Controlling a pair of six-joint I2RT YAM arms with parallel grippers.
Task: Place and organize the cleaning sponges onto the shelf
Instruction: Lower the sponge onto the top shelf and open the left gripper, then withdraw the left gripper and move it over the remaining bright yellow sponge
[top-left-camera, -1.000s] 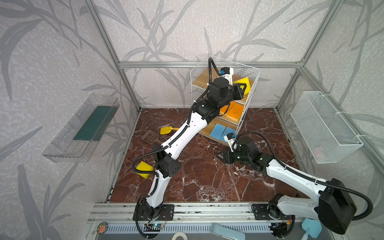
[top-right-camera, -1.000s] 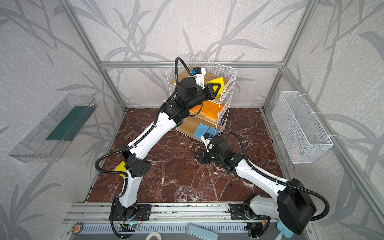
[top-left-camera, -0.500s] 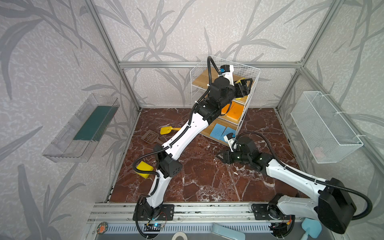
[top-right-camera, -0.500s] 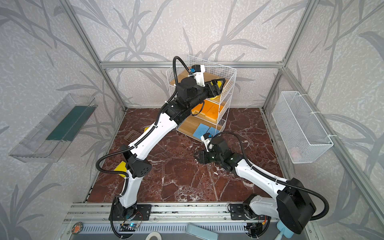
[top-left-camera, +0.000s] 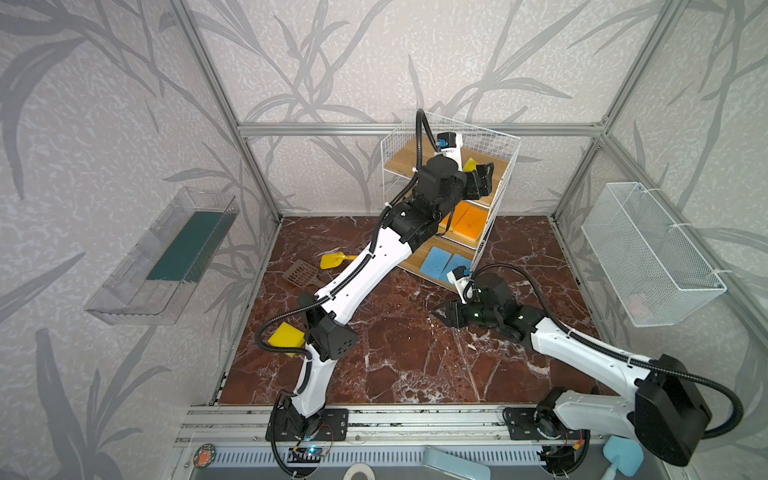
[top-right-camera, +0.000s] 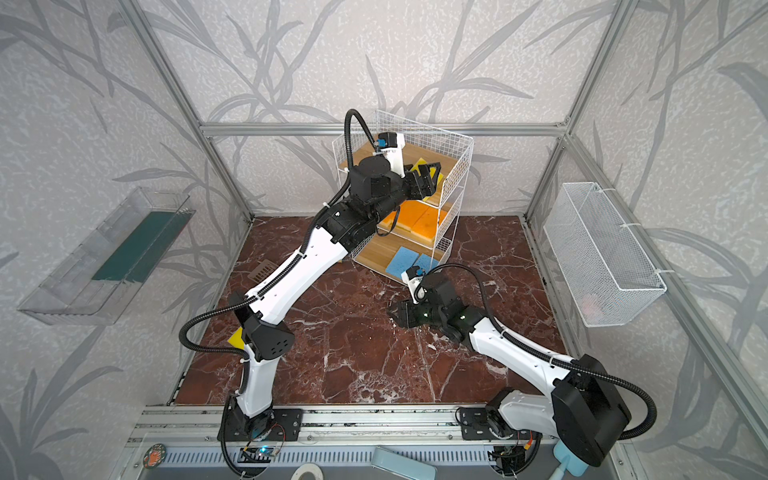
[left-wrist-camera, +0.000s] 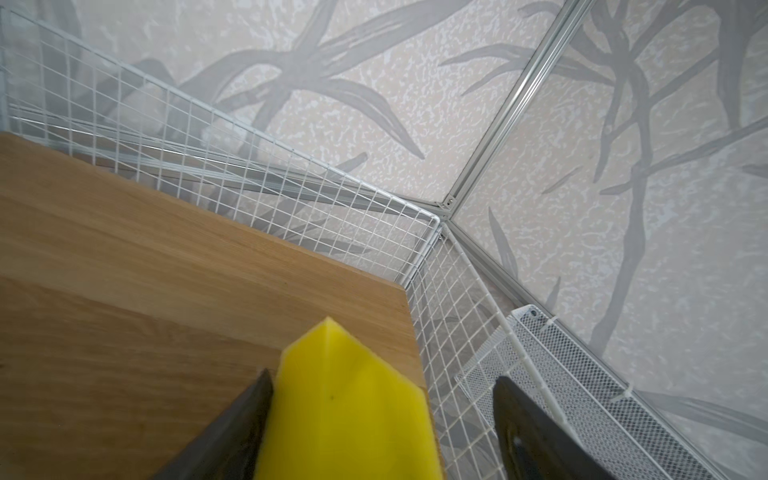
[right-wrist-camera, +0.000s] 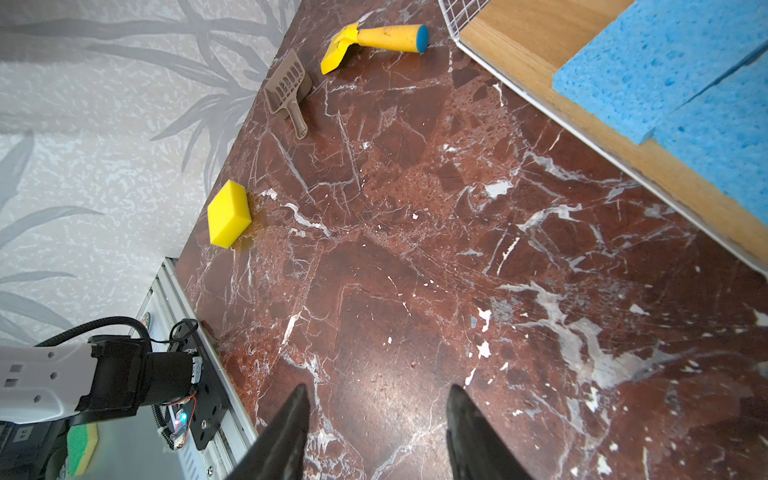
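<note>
White-wire shelf (top-left-camera: 401, 160), yellow sponge (left-wrist-camera: 345, 415), orange sponges (top-left-camera: 467, 220), blue sponges (top-left-camera: 440, 259), red-brown veined marble floor (top-left-camera: 415, 353).

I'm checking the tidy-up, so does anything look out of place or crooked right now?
Yes. One loose yellow sponge lies on the floor beside the left arm, away from the shelf. The other yellow sponge, on the top board, sits turned cornerwise near the board's edge, unlike the orange sponges and blue sponges squared up below.
</note>
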